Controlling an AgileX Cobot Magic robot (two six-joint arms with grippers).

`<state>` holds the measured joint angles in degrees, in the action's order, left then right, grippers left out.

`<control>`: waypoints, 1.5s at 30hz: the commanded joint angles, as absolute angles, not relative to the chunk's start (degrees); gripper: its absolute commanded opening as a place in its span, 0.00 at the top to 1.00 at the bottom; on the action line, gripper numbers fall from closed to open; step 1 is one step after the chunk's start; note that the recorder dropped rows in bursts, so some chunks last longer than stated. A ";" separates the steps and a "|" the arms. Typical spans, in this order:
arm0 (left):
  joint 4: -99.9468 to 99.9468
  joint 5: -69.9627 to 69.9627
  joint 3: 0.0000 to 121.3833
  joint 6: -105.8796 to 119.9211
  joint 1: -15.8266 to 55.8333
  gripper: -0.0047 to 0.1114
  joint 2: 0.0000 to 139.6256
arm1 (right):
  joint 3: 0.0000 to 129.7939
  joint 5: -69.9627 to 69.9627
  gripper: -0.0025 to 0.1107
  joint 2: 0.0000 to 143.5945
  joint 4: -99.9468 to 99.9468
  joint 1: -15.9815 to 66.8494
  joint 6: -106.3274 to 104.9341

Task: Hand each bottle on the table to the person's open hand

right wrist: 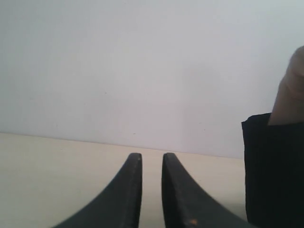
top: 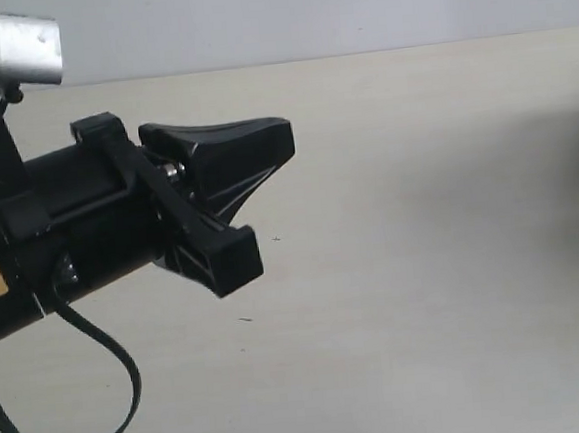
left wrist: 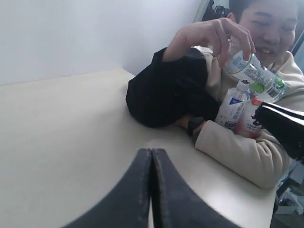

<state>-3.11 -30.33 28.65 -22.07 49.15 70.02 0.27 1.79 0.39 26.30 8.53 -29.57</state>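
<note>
Quick look at where we are: our left gripper (left wrist: 151,154) is fully closed, fingers pressed flat against each other with nothing between them. It hangs over the table (top: 424,266), just short of the person sitting at the right-hand side.

Our right gripper (right wrist: 152,156) is only a crack open. There's a slim gap between the two black fingers, and through it we see just tabletop and pale wall (right wrist: 142,71), so it has hold of nothing. Off to one side of that view is a black sleeve (right wrist: 273,175) with a blurry bit of skin above it.

The bottles only show up in the left wrist view, and they're all with the person. The person's hand (left wrist: 209,38) is raised and curled over the green-capped bottle (left wrist: 254,71), gripping it from above with the bottle tilted. Below it, the white-blue bottle (left wrist: 232,105) stands roughly upright, tucked against the cream fleece (left wrist: 237,152). The pink-labelled bottle (left wrist: 249,122) sits right beside it, touching. We count three for sure. There might be another in that bunch, but we can't tell.

In the exterior view a black arm (top: 69,224) comes in from the left above the table. It has a silver camera (top: 20,47) on a bracket and a cable (top: 106,432) looping underneath. From that angle we can't really read the jaws
</note>
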 commanded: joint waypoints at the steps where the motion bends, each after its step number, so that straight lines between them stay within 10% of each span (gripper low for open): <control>1: -3.27 -31.78 27.10 -22.47 49.42 0.95 69.37 | 0.00 1.23 0.83 0.00 26.53 8.33 -29.89; 25: -4.39 -15.31 25.67 -28.54 48.45 0.95 61.59 | 0.00 1.13 0.83 0.00 26.53 8.33 -29.89; 45: -4.39 -10.01 0.00 -36.43 16.16 0.95 18.73 | 0.00 1.13 0.83 0.00 26.53 8.33 -29.89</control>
